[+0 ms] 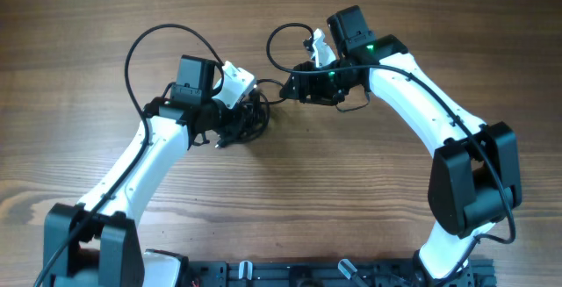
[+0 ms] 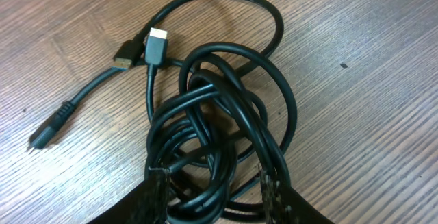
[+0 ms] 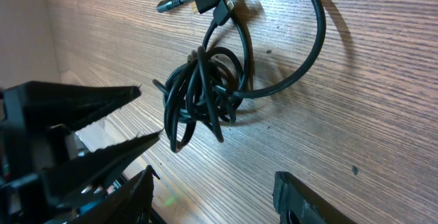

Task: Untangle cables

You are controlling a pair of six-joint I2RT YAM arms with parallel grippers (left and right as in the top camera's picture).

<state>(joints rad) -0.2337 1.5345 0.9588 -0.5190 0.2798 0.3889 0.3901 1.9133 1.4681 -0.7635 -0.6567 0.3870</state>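
Left fingers (image 2: 159,195) part open just above the tangled cables (image 2: 219,148); right fingers (image 3: 291,193) spread open, holding nothing

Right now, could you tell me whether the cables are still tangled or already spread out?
Tangled: the cables form one knotted bundle of overlapping loops on the table, with only three plug ends lying free.

Setting: robot test bench, most likely a lab or workshop. Evidence: two white-and-black arms (image 1: 399,81) mounted at the near edge of a wood-grain table (image 1: 351,182); a black rail (image 1: 290,274) with clamps along that edge; green indicator lights on the right arm; a knotted bundle of cables (image 2: 219,135) as the only loose item. Walls and furniture out of frame.
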